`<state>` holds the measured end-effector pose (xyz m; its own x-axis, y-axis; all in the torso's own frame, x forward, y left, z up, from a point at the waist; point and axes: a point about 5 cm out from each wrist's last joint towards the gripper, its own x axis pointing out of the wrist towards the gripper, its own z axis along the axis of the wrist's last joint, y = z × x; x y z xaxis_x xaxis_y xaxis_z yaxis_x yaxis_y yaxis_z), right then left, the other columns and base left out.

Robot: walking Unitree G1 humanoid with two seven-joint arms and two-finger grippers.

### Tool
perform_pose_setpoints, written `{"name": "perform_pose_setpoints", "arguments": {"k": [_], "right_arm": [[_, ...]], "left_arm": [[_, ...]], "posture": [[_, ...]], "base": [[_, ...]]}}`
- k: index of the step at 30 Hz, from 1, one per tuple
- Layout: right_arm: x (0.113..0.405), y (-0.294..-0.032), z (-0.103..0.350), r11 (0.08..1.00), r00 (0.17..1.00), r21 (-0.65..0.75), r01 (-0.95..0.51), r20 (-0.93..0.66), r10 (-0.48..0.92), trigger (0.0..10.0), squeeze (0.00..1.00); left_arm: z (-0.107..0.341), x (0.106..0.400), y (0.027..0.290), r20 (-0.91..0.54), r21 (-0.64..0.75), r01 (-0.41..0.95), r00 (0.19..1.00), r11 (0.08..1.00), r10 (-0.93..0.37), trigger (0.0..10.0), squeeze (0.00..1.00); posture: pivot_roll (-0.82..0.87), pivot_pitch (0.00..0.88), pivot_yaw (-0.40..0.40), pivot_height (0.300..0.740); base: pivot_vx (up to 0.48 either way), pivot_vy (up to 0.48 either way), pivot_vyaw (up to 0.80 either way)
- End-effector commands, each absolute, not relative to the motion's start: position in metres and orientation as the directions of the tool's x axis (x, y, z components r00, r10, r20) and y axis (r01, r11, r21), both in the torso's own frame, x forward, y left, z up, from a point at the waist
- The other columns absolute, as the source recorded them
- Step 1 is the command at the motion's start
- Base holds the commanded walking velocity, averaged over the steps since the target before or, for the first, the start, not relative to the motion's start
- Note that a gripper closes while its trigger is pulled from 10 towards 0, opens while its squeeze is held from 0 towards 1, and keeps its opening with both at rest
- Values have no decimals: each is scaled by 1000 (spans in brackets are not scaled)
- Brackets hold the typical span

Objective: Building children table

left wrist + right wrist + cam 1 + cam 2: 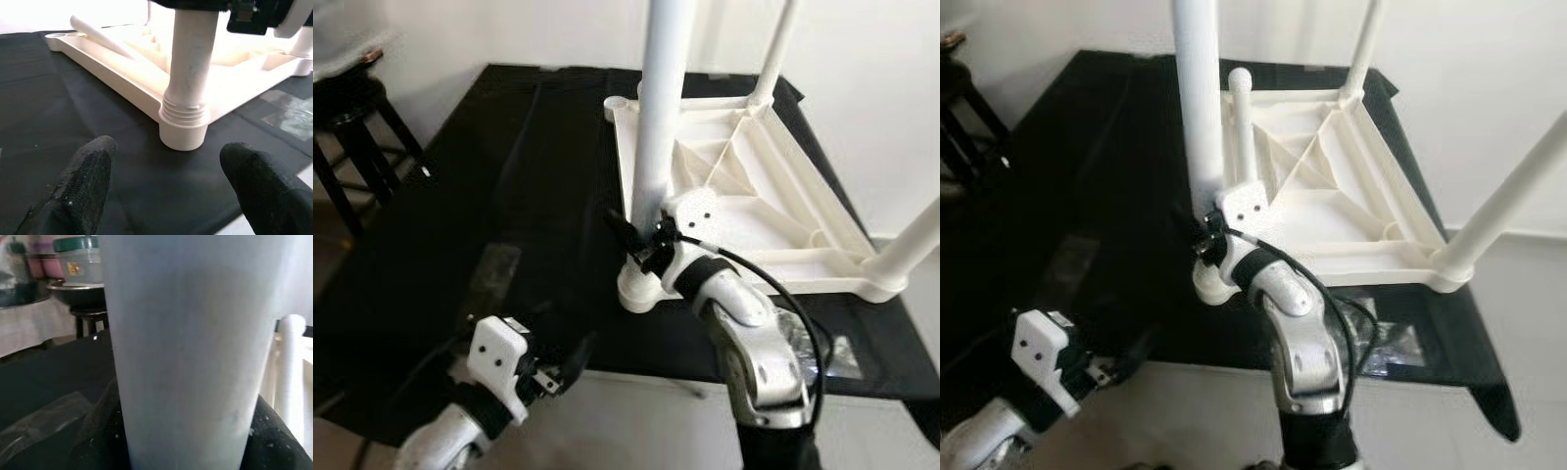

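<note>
Right gripper (641,238) fingers clamped around near table leg (658,127), top cut off; left gripper (166,188) fingers apart, upturned tabletop (783,230) partly hidden.

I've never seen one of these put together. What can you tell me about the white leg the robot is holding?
The white leg is a smooth, plastic-looking tube, standing upright in the near corner socket of the upturned white tabletop. Screw threads show just above the socket. The right gripper is shut around its lower part.

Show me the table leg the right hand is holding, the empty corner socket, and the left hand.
table leg (658,117), left eye view, mid shaft.
corner socket (616,103), left eye view, rim of the far corner.
left hand (164,183), left wrist view, between fingertips.
</note>
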<state>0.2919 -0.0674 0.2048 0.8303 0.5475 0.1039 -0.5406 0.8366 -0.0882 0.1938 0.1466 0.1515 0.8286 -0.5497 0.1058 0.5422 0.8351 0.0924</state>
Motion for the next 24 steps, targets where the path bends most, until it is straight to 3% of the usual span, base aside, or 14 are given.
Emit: {"name": "perform_pose_setpoints", "arguments": {"k": [1, 3, 4, 5, 9, 10, 13, 16, 18, 20, 21, 22, 23, 24], "right_arm": [[296, -62, 168, 820, 820, -37, -572, -65, 569, 0, 0], [298, -59, 170, 816, 816, -37, -577, -59, 575, 0, 0], [299, -56, 171, 815, 815, -37, -579, -54, 577, 8157, 0], [303, -54, 174, 803, 804, -47, -594, -35, 593, 10000, 0], [301, -52, 176, 809, 811, -51, -585, -35, 584, 10000, 0], [303, -50, 183, 784, 785, -20, -620, -7, 620, 10000, 1000], [305, -47, 191, 747, 747, -17, -665, 23, 665, 10000, 1000], [310, -46, 210, 458, 454, -95, -884, 61, 889, 10000, 1000], [310, -46, 210, 458, 454, -95, -884, 61, 889, 10000, 1000], [313, -55, 214, 285, 286, -152, -946, 16, 958, 10000, 1000], [313, -55, 214, 285, 286, -152, -946, 16, 958, 10000, 1000], [318, -58, 216, 241, 246, -182, -953, -4, 969, 10000, 804], [325, -63, 218, 194, 201, -191, -962, -21, 979, 10000, 0], [325, -63, 218, 194, 201, -191, -962, -21, 979, 10000, 0]], "left_arm": [[145, 195, 147, 94, 86, 536, 835, 840, -542, 10000, 0], [144, 195, 148, 93, 88, 530, 838, 843, -537, 10000, 0], [144, 196, 149, 92, 92, 520, 845, 849, -527, 10000, 0], [142, 199, 153, 90, 92, 505, 854, 858, -512, 10000, 0], [141, 199, 154, 90, 91, 501, 857, 861, -508, 10000, 0], [141, 201, 153, 87, 94, 505, 854, 858, -513, 10000, 0], [140, 202, 153, 84, 96, 509, 852, 855, -517, 10000, 0], [139, 205, 154, 81, 99, 509, 852, 855, -516, 10000, 0], [139, 205, 154, 81, 99, 509, 852, 855, -516, 10000, 0], [139, 205, 154, 83, 101, 506, 854, 857, -514, 10000, 0], [139, 205, 154, 83, 101, 506, 854, 857, -514, 10000, 0], [140, 204, 154, 83, 102, 505, 854, 857, -513, 10000, 0], [140, 204, 154, 80, 105, 507, 853, 856, -516, 10000, 0], [140, 204, 154, 80, 105, 507, 853, 856, -516, 10000, 0]], "posture": [[-237, 173, -39, 740], [-240, 173, -38, 740], [-237, 166, -27, 740], [-237, 162, -18, 740], [-237, 162, -18, 740], [-236, 150, -14, 740], [-230, 142, -13, 740], [-207, 149, -7, 740], [-207, 149, -7, 740], [-190, 152, -5, 740], [-190, 152, -5, 740], [-180, 151, -1, 740], [-155, 159, 1, 740], [-155, 159, 1, 740]], "base": [[0, 0, 0], [0, 0, 0], [0, 0, 0], [0, 0, 0], [0, 0, 0], [0, 0, 0], [0, 0, 0], [0, 0, 0], [0, 0, 0], [0, 0, 0], [0, 0, 0], [0, 0, 0], [0, 0, 0], [0, 0, 0]]}}
